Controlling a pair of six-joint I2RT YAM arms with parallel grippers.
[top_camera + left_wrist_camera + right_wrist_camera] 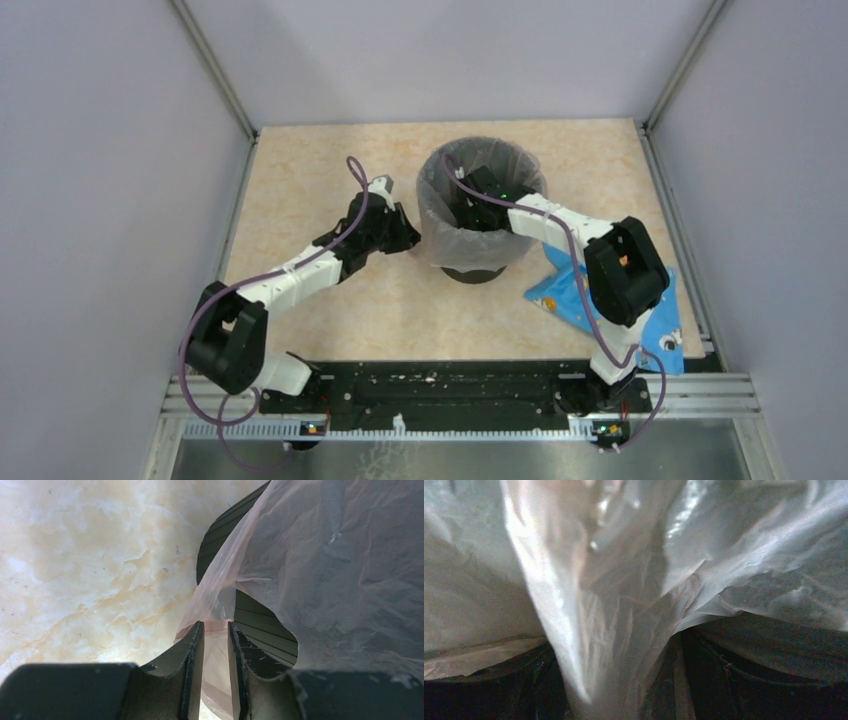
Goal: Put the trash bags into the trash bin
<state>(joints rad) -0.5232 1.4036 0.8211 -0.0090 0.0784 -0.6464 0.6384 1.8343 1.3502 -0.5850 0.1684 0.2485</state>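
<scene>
**Mia:** Where is the thin, crinkly, pale-pink see-through plastic trash bag (pixel 436 215)?

**Sam:** It sits inside the round black plastic trash bin (pixel 476 271). Its top edge hangs over the rim. The right tool (pixel 482 196) is down inside, with bag all around it.

**Mia:** Is the right tool holding it?

**Sam:** No. Its two fingers stand wide apart. A thick fold of the trash bag runs up between them, but nothing seems to squeeze it.

**Mia:** And the left tool (pixel 404 236)?

**Sam:** It is outside, low over the pale stone-look table (pixel 300 170). The trash bin is just in front of it. Its fingers (pixel 194 652) are nearly together, with a slim gap. The hem of the trash bag lies in that gap. I cannot tell if they really pinch it.

**Mia:** So which step is this?

**Sam:** I think the bag is in, and now it gets spread out and its edge pulled down around the rim.

**Mia:** What comes next?

**Sam:** The left tool needs a firm pinch on the hem, then a soft pull toward itself. Too hard, and the film may rip or the trash bin may tip. The right tool should push the fold away from itself, toward the wall, and not drag the bag out.
</scene>
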